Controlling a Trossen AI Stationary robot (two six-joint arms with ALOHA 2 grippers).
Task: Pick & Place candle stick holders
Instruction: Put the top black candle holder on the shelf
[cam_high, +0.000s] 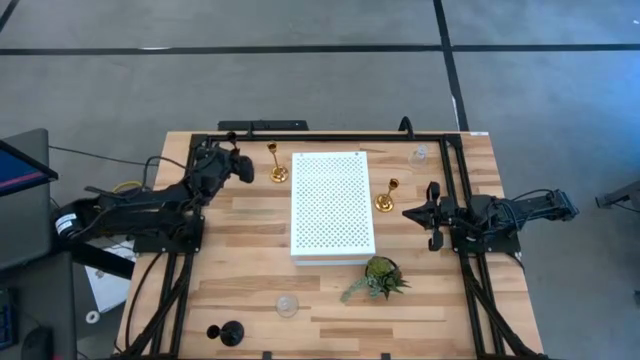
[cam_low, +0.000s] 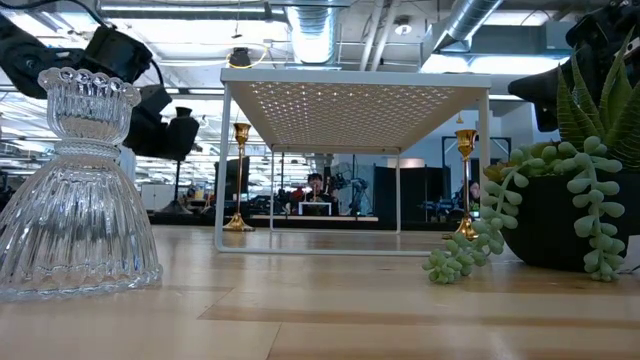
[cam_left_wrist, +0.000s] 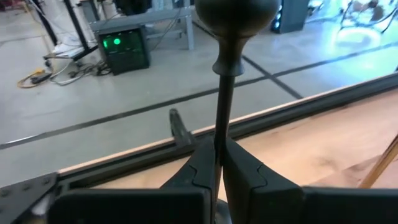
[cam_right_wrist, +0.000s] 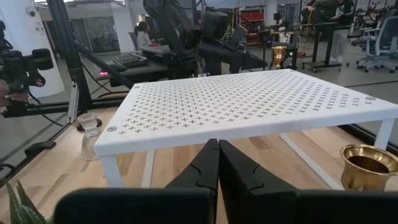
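The left gripper (cam_left_wrist: 219, 163) is clamped on the thin stem of a black candle stick holder (cam_left_wrist: 231, 37), carried clear of the wood near the table's far left corner, just left of the first gold holder (cam_high: 277, 170). Across the table, the right gripper (cam_right_wrist: 217, 163) hangs with fingers pressed together and nothing between them, at the right side of the white perforated board (cam_high: 332, 202) and close to the second gold holder (cam_high: 386, 196).

The board's top is bare in every view, so if it is the intended resting place, none of the six holders has reached it; that is a judgement, since the task does not name a destination.

The holders lie scattered around the board: one clear glass holder (cam_high: 418, 155) near the far right corner, the other clear glass holder (cam_high: 287, 305) on the near side, and the second black holder (cam_high: 229, 333) at the near left edge. A small green plant (cam_high: 378, 279) sits just off the board's near right corner. One holder is in hand, five are untouched; most of the job appears to lie ahead.
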